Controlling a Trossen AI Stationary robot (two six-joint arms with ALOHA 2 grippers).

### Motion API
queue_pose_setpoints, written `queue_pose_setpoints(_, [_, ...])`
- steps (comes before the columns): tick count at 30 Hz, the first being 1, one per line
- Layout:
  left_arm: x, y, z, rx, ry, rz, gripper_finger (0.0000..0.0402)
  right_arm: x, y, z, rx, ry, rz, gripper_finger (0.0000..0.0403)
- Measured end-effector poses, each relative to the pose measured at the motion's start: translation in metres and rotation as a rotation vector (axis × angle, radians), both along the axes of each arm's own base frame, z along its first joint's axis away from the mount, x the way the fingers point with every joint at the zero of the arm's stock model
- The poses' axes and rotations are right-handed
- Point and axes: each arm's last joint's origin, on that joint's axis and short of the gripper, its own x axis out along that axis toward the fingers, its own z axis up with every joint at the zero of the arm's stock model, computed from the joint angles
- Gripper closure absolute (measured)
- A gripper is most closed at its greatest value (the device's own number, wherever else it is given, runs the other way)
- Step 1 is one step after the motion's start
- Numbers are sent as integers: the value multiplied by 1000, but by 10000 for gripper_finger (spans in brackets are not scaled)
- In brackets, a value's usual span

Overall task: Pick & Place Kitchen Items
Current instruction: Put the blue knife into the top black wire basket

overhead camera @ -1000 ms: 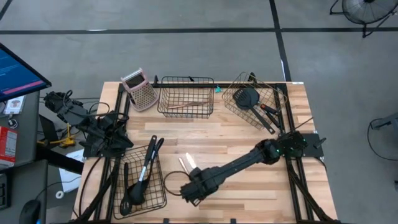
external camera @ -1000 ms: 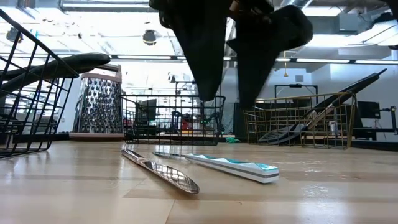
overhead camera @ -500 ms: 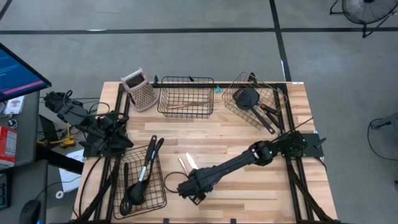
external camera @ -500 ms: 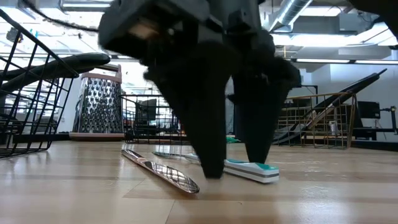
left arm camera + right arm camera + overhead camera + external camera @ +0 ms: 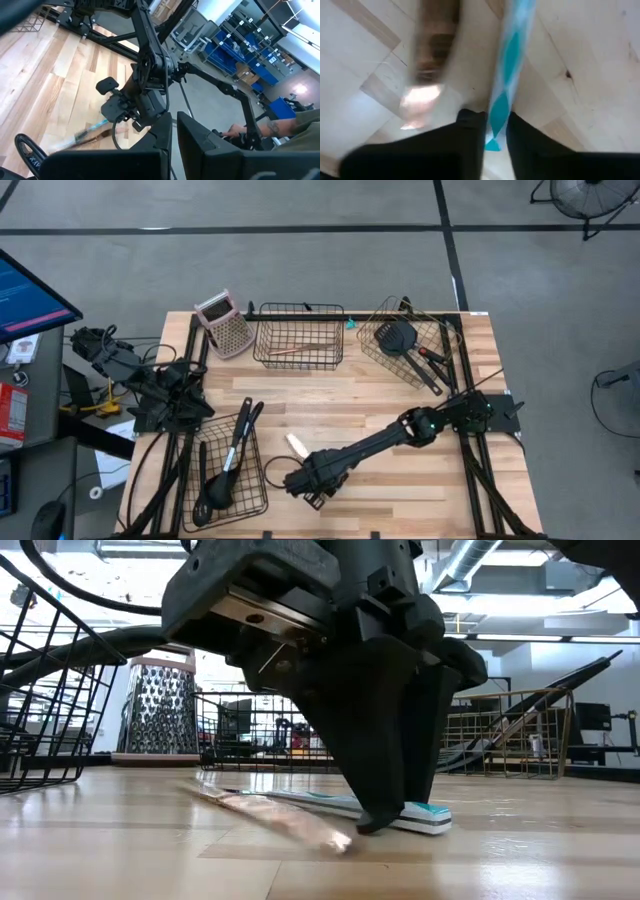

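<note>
The table carries three wire baskets: one beside the right gripper toward the left arm, holding black utensils whose handles slant up over its rim; a middle one well beyond the gripper at the far edge, with a thin wooden-handled utensil lying across its floor; and a tilted one farther off beside it with a black spatula, head toward the far edge and handle running back toward the right arm's base. A box grater with a pink top stands upright next to the middle basket.

The right gripper is down at the tabletop near the front edge. Its fingers are drawn close together and pinch the white-and-teal utensil by its end. This slim, flat piece lies on the wood with its long axis running away from the gripper toward the far baskets. Just beside it lies a copper-coloured utensil, blurred, roughly parallel and slightly splayed away, outside the fingers.

The left gripper is held above the table's left side, well apart from all of this, its fingers pressed together on nothing.
</note>
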Motion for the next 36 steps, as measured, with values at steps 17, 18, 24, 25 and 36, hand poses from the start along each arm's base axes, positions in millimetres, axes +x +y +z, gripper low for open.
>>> queue_pose_setpoints(17, [0,0,0,2,-1,10,390,4,-10,4,-38,-17,-15,374])
queue_pose_setpoints(18, [0,0,0,3,-2,16,390,4,-9,4,-42,-20,-14,374])
queue_pose_setpoints(24, [0,1,0,5,-3,23,390,2,-8,12,-66,-40,-18,374])
queue_pose_setpoints(25, [0,1,0,5,-3,23,390,2,-8,13,-72,-42,-21,374])
queue_pose_setpoints(36, [0,1,0,11,-6,24,390,3,-19,25,-126,-62,-31,374])
